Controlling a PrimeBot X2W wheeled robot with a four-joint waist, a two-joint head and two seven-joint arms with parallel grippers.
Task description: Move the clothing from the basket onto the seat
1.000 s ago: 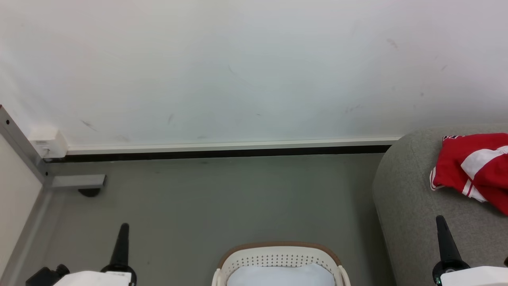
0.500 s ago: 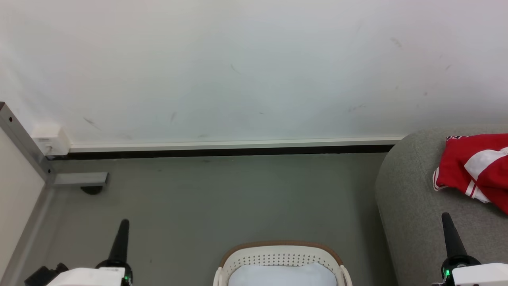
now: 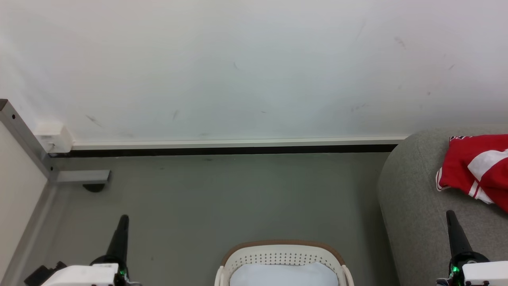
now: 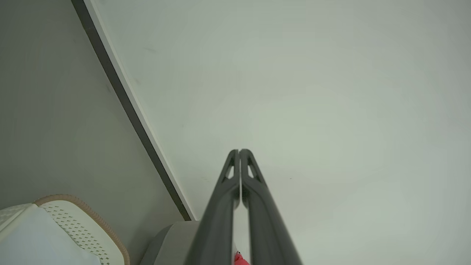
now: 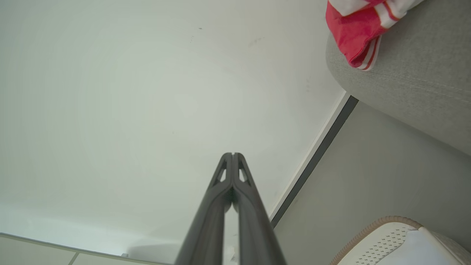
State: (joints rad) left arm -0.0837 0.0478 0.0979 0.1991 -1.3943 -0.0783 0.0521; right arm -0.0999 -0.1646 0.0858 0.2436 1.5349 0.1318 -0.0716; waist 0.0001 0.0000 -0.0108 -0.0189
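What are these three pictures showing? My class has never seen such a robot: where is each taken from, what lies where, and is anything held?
This is a wheeled robot with two arms, each ending in a gripper of two long dark fingers. The wide picture comes from a camera on its head, looking forward and down: the left gripper shows at the lower left, the right gripper at the lower right. The other two pictures come from cameras on the wrists, looking along the fingers. Both grippers are shut and hold nothing. On the grey floor stands a cream basket with a plain white cloth in it. To the right, red and white clothing lies on the grey seat.
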